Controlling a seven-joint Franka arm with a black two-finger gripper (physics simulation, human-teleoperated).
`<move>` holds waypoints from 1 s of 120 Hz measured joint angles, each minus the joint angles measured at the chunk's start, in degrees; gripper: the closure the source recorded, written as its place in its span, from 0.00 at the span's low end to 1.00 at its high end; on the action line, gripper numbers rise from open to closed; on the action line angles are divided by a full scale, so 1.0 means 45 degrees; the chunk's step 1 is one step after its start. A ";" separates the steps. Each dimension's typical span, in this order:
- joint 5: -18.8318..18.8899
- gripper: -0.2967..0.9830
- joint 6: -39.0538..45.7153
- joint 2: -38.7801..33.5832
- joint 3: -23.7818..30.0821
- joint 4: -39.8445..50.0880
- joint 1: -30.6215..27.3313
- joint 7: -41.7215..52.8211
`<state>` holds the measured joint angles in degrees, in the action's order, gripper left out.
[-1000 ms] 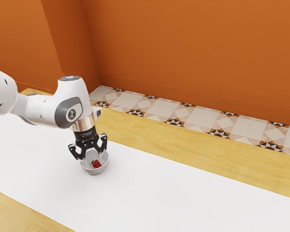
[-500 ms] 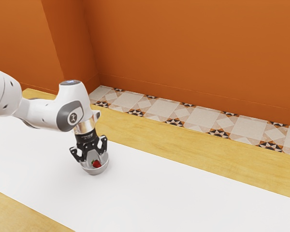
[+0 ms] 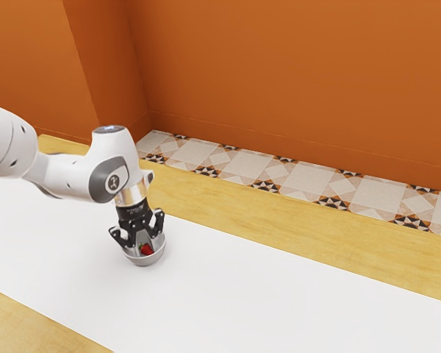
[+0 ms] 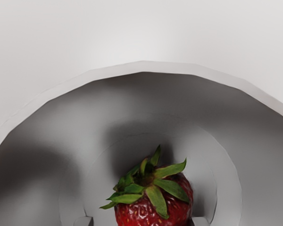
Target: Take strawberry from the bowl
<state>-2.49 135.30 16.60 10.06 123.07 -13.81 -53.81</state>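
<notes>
from the exterior view's left, the smooth white arm (image 3: 66, 175) reaches in, glossy and rounded, down to the black, angular end effector (image 3: 143, 245). its two fingers stand spread, their tips down inside the bowl (image 3: 144, 260), pinching nothing. the strawberry (image 4: 153, 209) lies in the bowl, low between the fingertips: a sliver of bare bowl shows between it and one tip, while the other is very close; whether that one touches, i can't tell. the fruit is shiny red and seeded, with pointed, curling green leaves. the bowl is pale grey, smooth and round, its rim slightly faceted. it sits on the flat white strip of the desk (image 3: 250, 294), edged by yellow, grained wood. beyond lie patterned tiles (image 3: 264, 184) and a plain orange wall (image 3: 294, 81).
</notes>
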 joint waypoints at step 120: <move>0.0033 0.64 0.0188 0.0152 -0.0010 0.0000 0.0016 -0.0414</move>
<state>-2.34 136.14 17.28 10.02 123.07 -13.74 -55.68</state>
